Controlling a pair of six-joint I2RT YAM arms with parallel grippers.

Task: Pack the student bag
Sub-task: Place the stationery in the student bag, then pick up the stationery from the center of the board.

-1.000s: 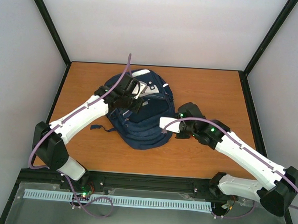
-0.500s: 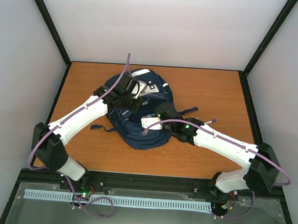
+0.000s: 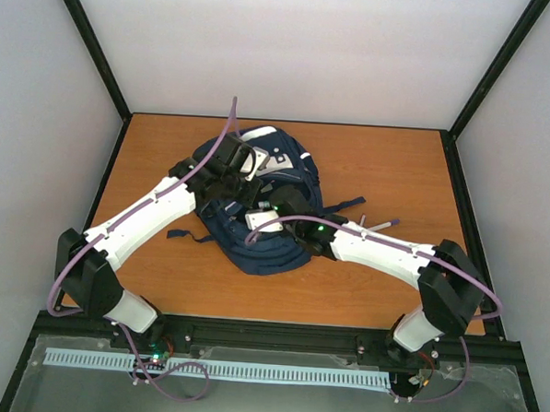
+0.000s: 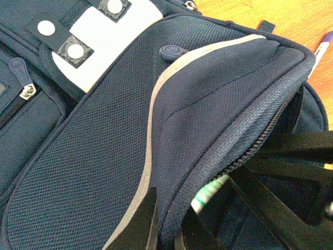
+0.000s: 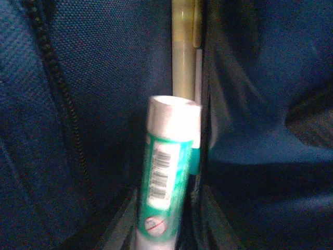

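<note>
Navy fabric at the lip of a pocket (image 4: 229, 99) is pinched between the clenched fingers of the left gripper (image 4: 167, 213), and the pocket mouth is held lifted along its zip (image 4: 260, 140). A pale grey stripe (image 4: 151, 130) is seen curving across the raised panel, with a white patch (image 4: 112, 36) bearing round studs farther up.

Inside that opening the right gripper (image 5: 164, 226) is found, with a green and white tube (image 5: 166, 182) standing between its two fingers. Whether the tube is gripped or let go cannot be told, as the picture is blurred there. A yellowish marker (image 5: 183, 47) is lodged deeper in the pocket, just behind the tube.

Both arms are stretched over the student bag (image 3: 259, 251), which is laid flat at the middle of the table (image 3: 397, 166), slightly left of centre. A dark strap (image 3: 186, 235) is trailed out to its left, and a purple-capped pen (image 4: 321, 46) is lying on the wood just beside its right side.

The table is of orange-brown wood. It is enclosed by plain pale walls (image 3: 292, 50) framed with black posts (image 3: 90, 44), and a dark metal rail (image 3: 268, 335) is fixed along its near edge.
</note>
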